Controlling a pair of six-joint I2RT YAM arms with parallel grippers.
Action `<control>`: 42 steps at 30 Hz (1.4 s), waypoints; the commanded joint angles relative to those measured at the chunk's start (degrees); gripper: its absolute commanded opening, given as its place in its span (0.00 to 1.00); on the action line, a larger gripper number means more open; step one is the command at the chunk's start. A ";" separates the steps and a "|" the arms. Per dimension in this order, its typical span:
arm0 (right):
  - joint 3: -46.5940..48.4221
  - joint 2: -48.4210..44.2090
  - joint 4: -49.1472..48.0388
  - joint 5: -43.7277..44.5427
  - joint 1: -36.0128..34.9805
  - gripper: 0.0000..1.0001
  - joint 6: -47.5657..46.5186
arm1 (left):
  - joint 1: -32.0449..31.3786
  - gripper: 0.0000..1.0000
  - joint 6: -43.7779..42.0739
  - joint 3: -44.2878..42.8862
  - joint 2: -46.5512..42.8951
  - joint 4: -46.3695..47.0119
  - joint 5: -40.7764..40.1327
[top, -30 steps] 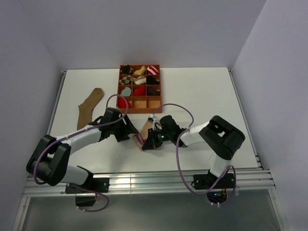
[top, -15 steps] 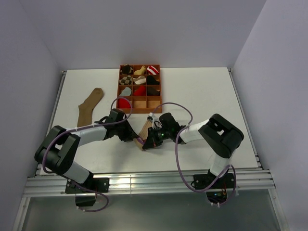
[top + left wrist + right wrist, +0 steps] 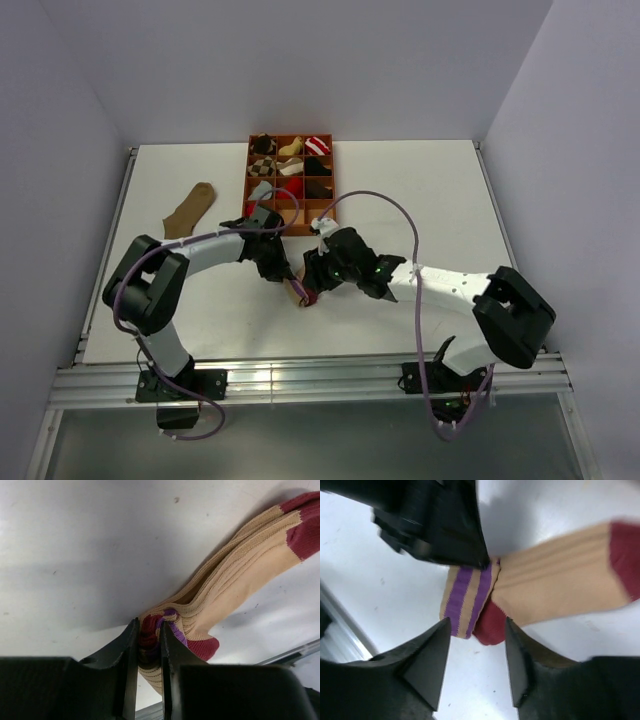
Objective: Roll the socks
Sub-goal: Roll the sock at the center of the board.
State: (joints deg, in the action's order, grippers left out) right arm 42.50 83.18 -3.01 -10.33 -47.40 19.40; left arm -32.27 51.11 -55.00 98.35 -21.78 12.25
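A beige sock [image 3: 298, 291] with maroon toe and purple stripes lies partly rolled on the white table [image 3: 430, 200], between the two grippers. My left gripper [image 3: 149, 630] is shut on the sock's rolled end [image 3: 240, 565], with striped fabric pinched between the jaws. My right gripper [image 3: 477, 630] stands open just to the right of the roll [image 3: 555, 580], gripping nothing. From above, the left gripper [image 3: 283, 268] and the right gripper [image 3: 314, 277] nearly meet over the sock. A plain brown sock [image 3: 190, 210] lies flat at the far left.
A brown wooden tray [image 3: 247, 178] with square compartments holding several small sock bundles stands just behind the grippers. The left gripper's black body [image 3: 435, 525] fills the top of the right wrist view. A metal rail [image 3: 300, 378] runs along the table's near edge.
My left gripper has closed on the sock's rolled end. My right gripper, shut on it before, has opened and let go. My right gripper has shifted toward the tray.
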 commanded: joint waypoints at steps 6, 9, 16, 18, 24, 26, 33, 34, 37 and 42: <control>8.55 -0.74 7.31 29.28 -13.32 0.59 -9.99 | -1.13 0.09 -8.31 -9.50 6.85 -16.18 -7.77; 11.10 2.77 8.54 33.87 -17.36 0.59 -11.13 | -1.65 0.09 -8.83 -11.35 8.35 -17.76 -7.68; 13.66 9.89 8.02 39.59 -22.91 0.60 -12.45 | -2.09 0.09 -9.36 -13.11 10.46 -19.26 -7.42; 13.75 11.39 7.58 40.47 -23.62 0.60 -12.63 | -2.09 0.09 -9.45 -13.64 10.90 -19.53 -7.33; 13.66 16.84 6.26 42.84 -25.37 0.59 -13.33 | -2.18 0.10 -9.80 -15.13 12.30 -20.23 -6.89; 13.75 18.95 6.17 43.98 -25.73 0.58 -13.68 | -2.18 0.10 -9.98 -15.66 12.57 -20.49 -6.80; 11.47 20.89 3.18 44.87 -26.17 0.30 -15.62 | -2.27 0.11 -11.47 -17.33 13.98 -20.76 -6.27; 11.03 20.02 1.53 44.17 -26.08 0.20 -15.44 | -2.27 0.13 -11.65 -17.42 13.72 -20.15 -6.36; 9.01 16.51 0.02 38.05 -25.03 0.04 -13.52 | -2.27 0.23 -11.74 -16.37 10.39 -16.30 -6.80; 4.88 10.88 -2.09 23.71 -19.59 0.00 -7.72 | -0.25 0.38 -9.11 -12.24 3.35 -9.61 -4.35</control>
State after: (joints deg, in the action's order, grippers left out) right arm 49.41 98.63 -1.78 24.88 -69.89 6.52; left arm -33.91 41.28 -69.32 106.06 -36.86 9.45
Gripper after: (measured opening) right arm 0.057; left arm 0.359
